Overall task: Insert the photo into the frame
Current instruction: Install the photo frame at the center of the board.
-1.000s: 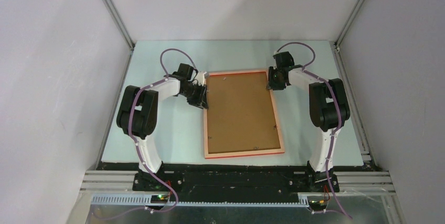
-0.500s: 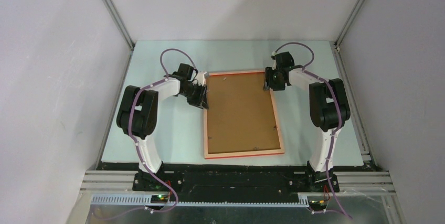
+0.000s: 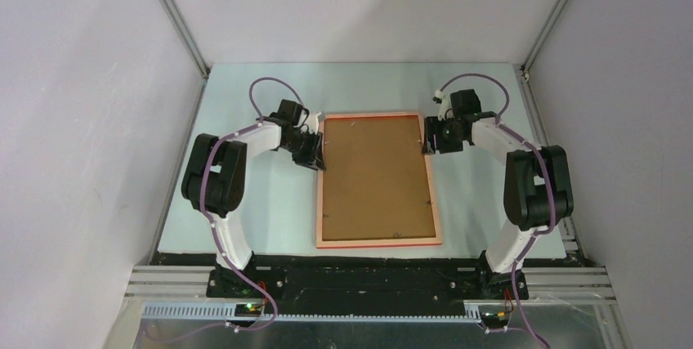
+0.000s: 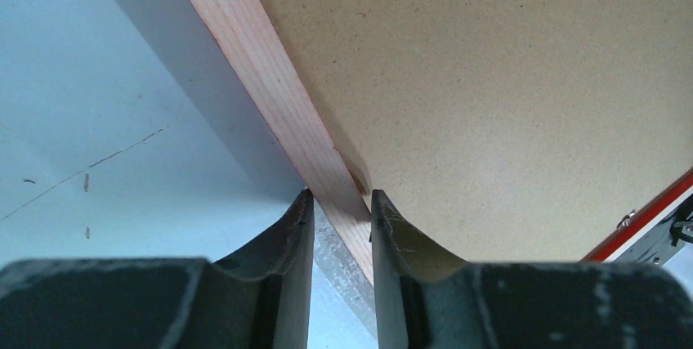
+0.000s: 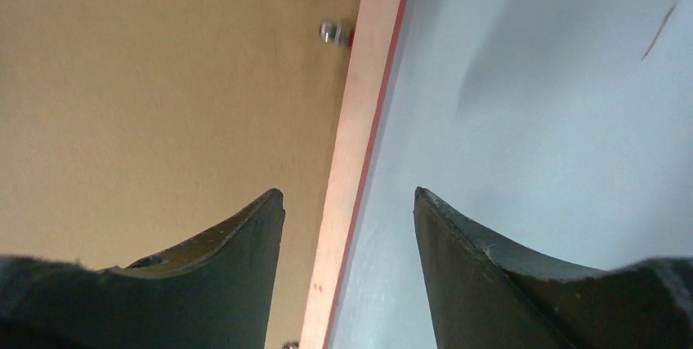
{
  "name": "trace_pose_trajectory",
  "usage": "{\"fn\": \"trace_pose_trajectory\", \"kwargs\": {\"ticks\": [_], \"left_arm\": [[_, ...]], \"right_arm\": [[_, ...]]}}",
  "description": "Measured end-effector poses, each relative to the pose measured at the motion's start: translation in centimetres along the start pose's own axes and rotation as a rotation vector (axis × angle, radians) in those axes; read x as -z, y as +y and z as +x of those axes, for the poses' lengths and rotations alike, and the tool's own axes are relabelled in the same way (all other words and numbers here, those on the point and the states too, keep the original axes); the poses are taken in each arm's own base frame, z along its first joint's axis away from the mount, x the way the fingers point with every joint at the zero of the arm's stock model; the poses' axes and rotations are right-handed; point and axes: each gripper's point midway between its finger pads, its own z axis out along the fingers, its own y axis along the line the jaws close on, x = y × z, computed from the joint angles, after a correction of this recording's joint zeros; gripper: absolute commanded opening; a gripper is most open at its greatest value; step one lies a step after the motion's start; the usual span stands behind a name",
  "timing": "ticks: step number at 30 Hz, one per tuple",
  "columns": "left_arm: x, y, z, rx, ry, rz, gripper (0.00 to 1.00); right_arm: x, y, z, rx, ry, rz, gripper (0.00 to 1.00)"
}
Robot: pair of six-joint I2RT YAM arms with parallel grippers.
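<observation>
The right arm has swung off the far right corner of the frame [image 3: 380, 241] to the outer side of its right rail, its fingers have opened out, and the frame now lies squarer to the desk's [image 3: 278, 202] near edge.

The frame lies back up on the desk, the brown backing board [image 3: 376, 177] filling its recess. The photo shows in no view; it may lie under the board, but that cannot be told from here. The left fingers [image 4: 294, 234] pinch the frame's left rail near its middle. The right fingers [image 5: 237, 243] are spread astride the right rail, one over the board and one over the bare desk outside the frame, gripping nothing.

The step looks like taking a second hold on the right rail. To do it well, centre that rail between the spread fingers, come down until the pads cover its full depth, then close about opposite the left pinch. Keep clear of the small metal tab [image 5: 329, 33] on the rail's inner side. Any lift should be level on both sides, so the board does not slide out.
</observation>
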Motion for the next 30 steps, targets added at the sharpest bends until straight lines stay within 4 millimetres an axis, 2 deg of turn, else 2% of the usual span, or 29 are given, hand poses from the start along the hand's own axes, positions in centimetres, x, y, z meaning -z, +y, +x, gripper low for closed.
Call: {"fn": "trace_pose_trajectory", "kwargs": {"ticks": [9, 13, 19, 30], "left_arm": [[0.0, 0.0, 0.0, 0.009, -0.004, -0.002, 0.00], [0.0, 0.0, 0.0, 0.009, -0.004, -0.002, 0.00], [0.0, 0.0, 0.0, 0.010, -0.006, -0.001, 0.00], [0.0, 0.0, 0.0, 0.010, -0.006, -0.001, 0.00]], "right_arm": [[2.3, 0.2, 7.4, 0.148, 0.152, -0.056, 0.67], [3.6, 0.6, 10.0, 0.207, 0.199, -0.096, 0.68], [4.9, 1.3, 12.0, 0.253, 0.219, -0.147, 0.69], [4.6, 2.4, 12.8, 0.271, 0.243, -0.191, 0.69]]}}
